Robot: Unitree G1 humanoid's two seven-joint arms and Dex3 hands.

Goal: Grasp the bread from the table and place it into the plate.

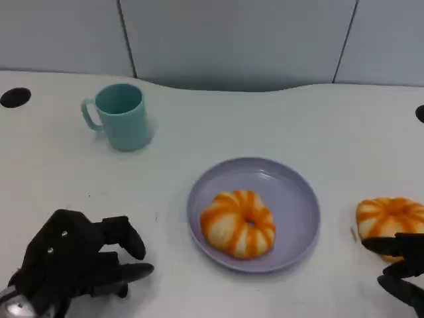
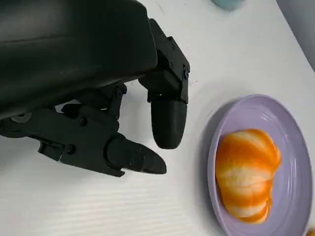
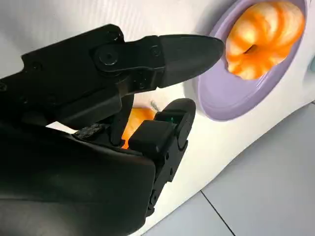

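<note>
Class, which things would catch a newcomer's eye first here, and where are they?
An orange-striped round bread sits in the lilac plate mid-table. A second matching bread lies on the white table to the plate's right, at the right hand's fingers. A teal mug stands far left.

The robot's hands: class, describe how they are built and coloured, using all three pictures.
Both the left hand and right hand are black, with a smooth rounded shell, blocky jointed segments and rounded tapered fingertips. Small screws dot the left hand's back, and a bit of silver forearm shows behind it.
</note>
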